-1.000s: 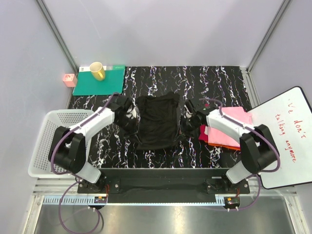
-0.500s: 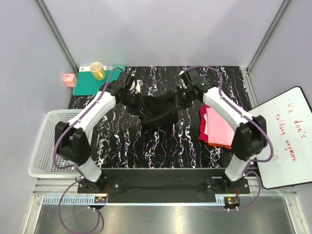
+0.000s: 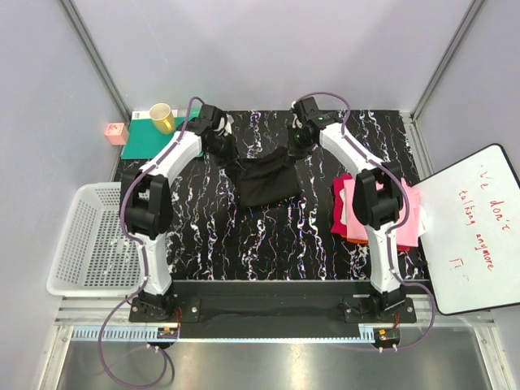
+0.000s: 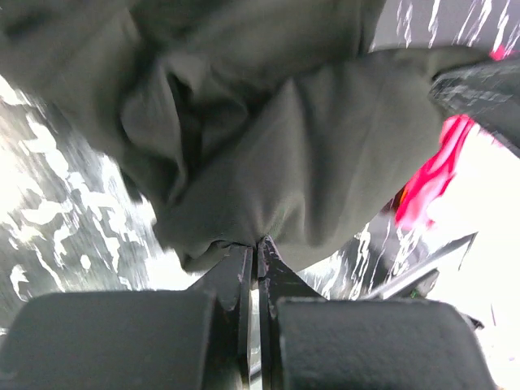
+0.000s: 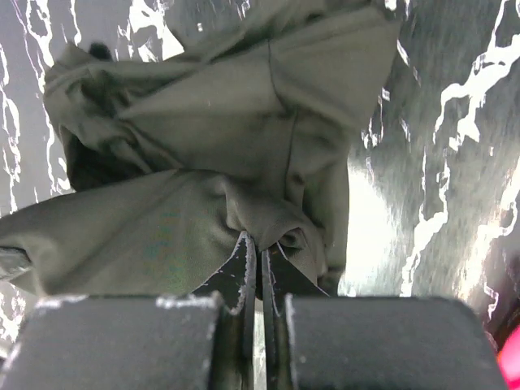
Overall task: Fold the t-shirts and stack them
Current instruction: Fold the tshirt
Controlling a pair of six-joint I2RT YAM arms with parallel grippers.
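Note:
The black t-shirt (image 3: 264, 180) hangs folded and bunched between my two grippers near the back middle of the marbled table; its lettering is hidden. My left gripper (image 3: 225, 151) is shut on its left edge, seen as dark cloth (image 4: 309, 179) pinched at the fingertips (image 4: 258, 244). My right gripper (image 3: 297, 151) is shut on the right edge, the cloth (image 5: 203, 162) pinched between its fingertips (image 5: 260, 241). A stack of folded pink, red and orange t-shirts (image 3: 402, 213) lies at the right, partly behind the right arm.
A green mat (image 3: 154, 136) with a yellow cup (image 3: 161, 118) lies at the back left, a small pink box (image 3: 114, 132) beside it. A white basket (image 3: 85, 240) stands off the table's left edge. A whiteboard (image 3: 475, 231) leans at the right.
Both grippers have carried the black shirt's near edge away toward the back of the table, folding it over itself. The arms now reach far back and the shirt is shorter and bunched.

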